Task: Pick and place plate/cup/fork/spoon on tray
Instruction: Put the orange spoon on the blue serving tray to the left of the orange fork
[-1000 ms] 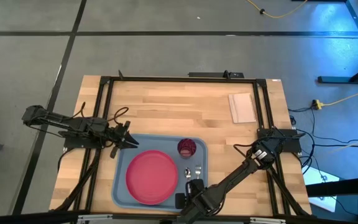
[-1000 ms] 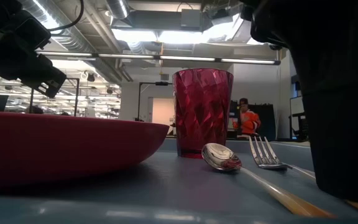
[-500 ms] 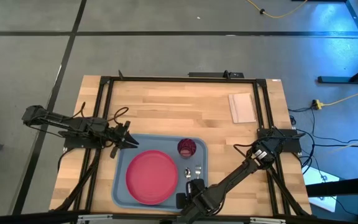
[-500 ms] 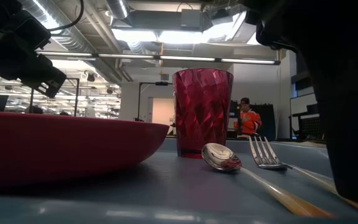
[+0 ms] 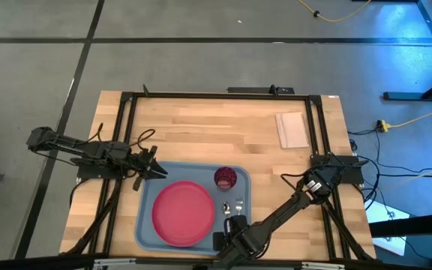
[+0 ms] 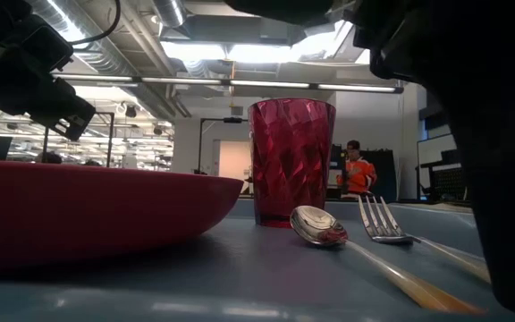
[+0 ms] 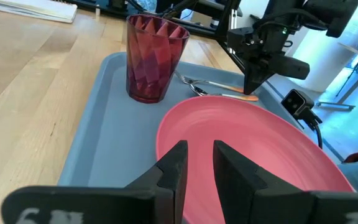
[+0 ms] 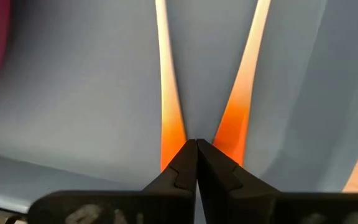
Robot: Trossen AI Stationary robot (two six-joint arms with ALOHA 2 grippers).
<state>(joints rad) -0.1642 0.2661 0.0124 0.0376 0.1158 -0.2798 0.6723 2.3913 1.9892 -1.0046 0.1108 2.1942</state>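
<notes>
The light blue tray holds the pink-red plate, the dark red cup, the spoon and the fork. The cup stands upright at the tray's far right. Spoon and fork lie side by side in front of it, orange handles toward the near edge. My right gripper is shut, its tips between the ends of the spoon handle and the fork handle. My left gripper hovers over the tray's far left corner, narrowly open and empty, pointing at the plate. My right gripper's shut fingertips stand low between the two orange handle ends, coming from the table's near side. I cannot tell whether they touch either handle or the tray's floor.
A small pale rectangular sheet lies at the table's far right. Black frame rails run along the table's edges. A person in orange stands far off in the room behind.
In the low view my right gripper has drawn a little toward the table's right, uncovering more of the fork's handle. The fork, spoon, cup and plate have stayed where they were.
</notes>
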